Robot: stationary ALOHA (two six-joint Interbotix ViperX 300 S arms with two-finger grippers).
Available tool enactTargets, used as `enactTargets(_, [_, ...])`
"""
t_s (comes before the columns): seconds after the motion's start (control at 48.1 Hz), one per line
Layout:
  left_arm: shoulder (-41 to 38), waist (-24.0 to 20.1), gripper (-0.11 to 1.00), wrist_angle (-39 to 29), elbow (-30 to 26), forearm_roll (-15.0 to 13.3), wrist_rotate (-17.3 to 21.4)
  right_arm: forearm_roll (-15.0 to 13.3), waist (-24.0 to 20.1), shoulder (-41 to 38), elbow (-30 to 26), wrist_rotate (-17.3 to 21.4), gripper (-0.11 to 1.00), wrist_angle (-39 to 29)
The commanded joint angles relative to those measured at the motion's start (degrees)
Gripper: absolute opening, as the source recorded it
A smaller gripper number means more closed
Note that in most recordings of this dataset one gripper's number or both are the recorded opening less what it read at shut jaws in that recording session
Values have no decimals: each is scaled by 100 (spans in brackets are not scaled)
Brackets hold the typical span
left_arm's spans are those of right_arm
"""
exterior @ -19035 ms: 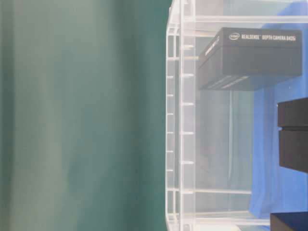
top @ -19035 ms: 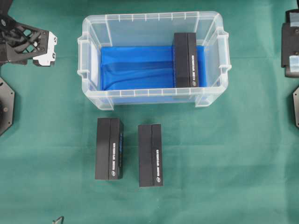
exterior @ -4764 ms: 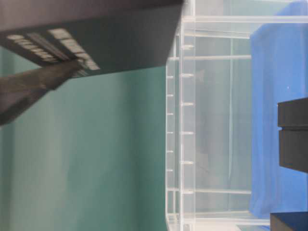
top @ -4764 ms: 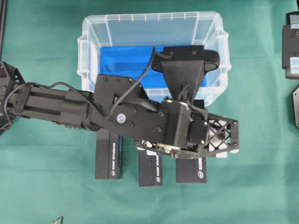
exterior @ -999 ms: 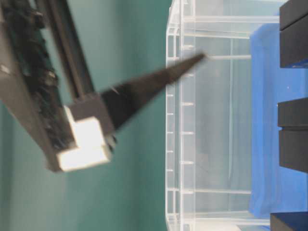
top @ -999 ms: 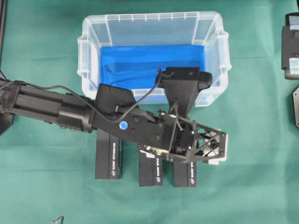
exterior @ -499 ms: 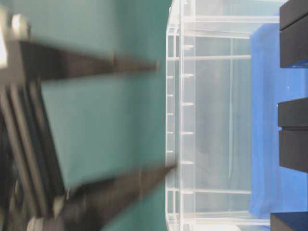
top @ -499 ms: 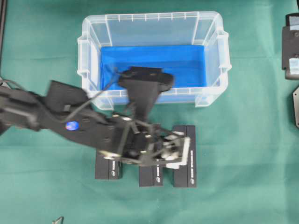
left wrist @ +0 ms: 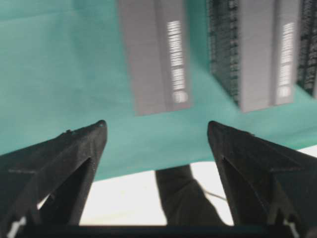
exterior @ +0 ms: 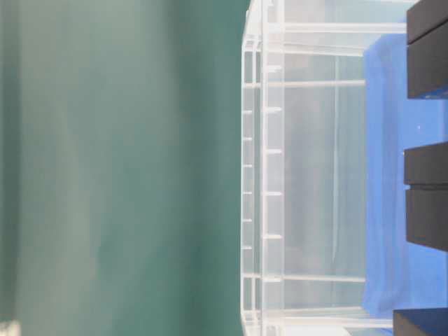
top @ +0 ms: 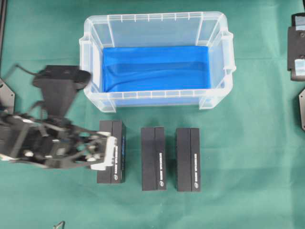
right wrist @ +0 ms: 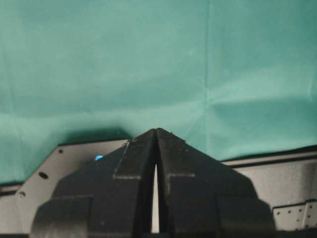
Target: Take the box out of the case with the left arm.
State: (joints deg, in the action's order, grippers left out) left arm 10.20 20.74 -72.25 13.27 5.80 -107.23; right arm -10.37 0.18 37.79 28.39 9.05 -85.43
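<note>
Clear ribbed plastic case (top: 156, 21) is sitting near the cloth's (top: 248, 157) far edge, blue sheet (top: 156, 68) bare. Three matte black rectangular boxes (top: 187, 159) are lying before it. Left gripper (top: 106, 151) is hovering wide apart, empty.

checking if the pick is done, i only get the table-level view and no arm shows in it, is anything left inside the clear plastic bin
Observer: No. Seen from overhead, the clear plastic bin holds only its blue sheet.
Operator: so where are the black boxes
Observer: Three black rectangular boxes lie in a row on the green cloth in front of the bin: the left box, the middle box and the right box.
Operator: and the left gripper
Observer: The left gripper is open and empty, over the left box's left edge.
</note>
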Motion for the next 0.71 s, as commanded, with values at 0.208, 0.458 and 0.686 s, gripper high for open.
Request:
enactTargets(0.208, [888, 229, 77, 62, 782, 35, -9, -18, 0, 9, 0, 9, 0, -123])
enactTargets(0.458, [1345, 360, 77, 62, 1283, 35, -26, -18, -9, 9, 53, 9, 0, -255])
enactTargets(0.686, [1644, 475, 77, 9, 1547, 35, -26, -18, -9, 9, 62, 9, 0, -255])
